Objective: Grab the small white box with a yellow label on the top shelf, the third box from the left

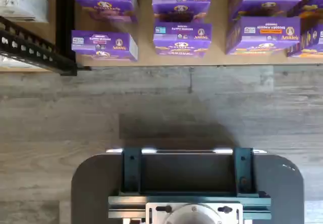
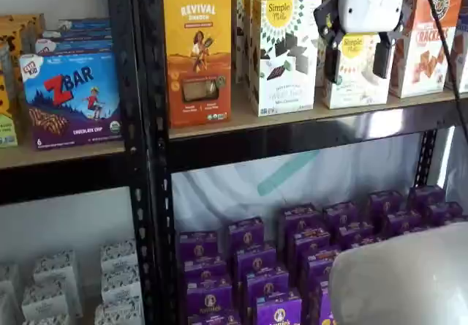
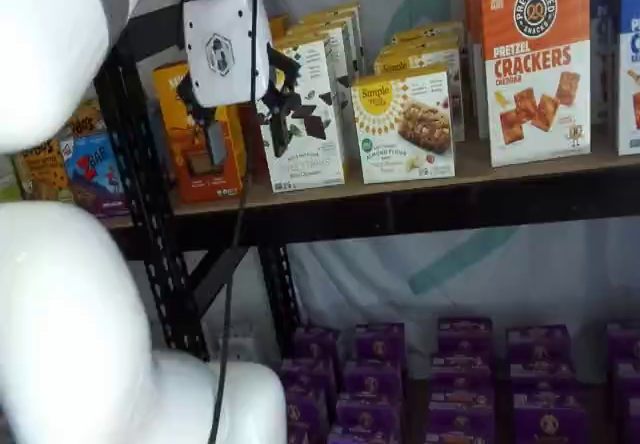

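My wrist camera looks straight down at grey wood-grain floor planks (image 1: 202, 113) and purple cartons (image 1: 181, 37) on a low tan board. Both shelf cameras face the shelving from the front, fairly close. One sits left of centre, showing the black perforated steel upright (image 2: 142, 157) at frame left. The other looks past my white arm (image 3: 70, 264), which fills its left side. Both share the tan wooden top shelf (image 2: 307, 116) (image 3: 400, 186) and the purple cartons.
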`<action>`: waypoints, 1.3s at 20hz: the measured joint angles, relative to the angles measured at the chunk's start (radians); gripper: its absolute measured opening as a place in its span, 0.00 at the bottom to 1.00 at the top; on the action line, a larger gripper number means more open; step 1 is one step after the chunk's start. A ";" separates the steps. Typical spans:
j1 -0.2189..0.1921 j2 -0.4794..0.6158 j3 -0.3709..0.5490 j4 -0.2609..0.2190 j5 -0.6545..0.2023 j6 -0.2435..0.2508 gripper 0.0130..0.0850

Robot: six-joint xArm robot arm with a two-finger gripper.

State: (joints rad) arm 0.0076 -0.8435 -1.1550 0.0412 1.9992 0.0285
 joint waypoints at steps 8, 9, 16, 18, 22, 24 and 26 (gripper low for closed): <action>-0.033 -0.005 0.005 0.036 -0.002 -0.019 1.00; -0.027 -0.008 0.009 0.027 -0.011 -0.017 1.00; -0.015 -0.016 0.059 -0.051 -0.151 -0.031 1.00; -0.045 0.011 0.065 -0.064 -0.208 -0.061 1.00; -0.117 0.066 0.058 -0.068 -0.289 -0.129 1.00; -0.164 0.099 0.047 -0.059 -0.326 -0.173 1.00; -0.211 0.131 0.032 -0.047 -0.359 -0.216 1.00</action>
State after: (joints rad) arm -0.2034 -0.7123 -1.1230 -0.0061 1.6399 -0.1874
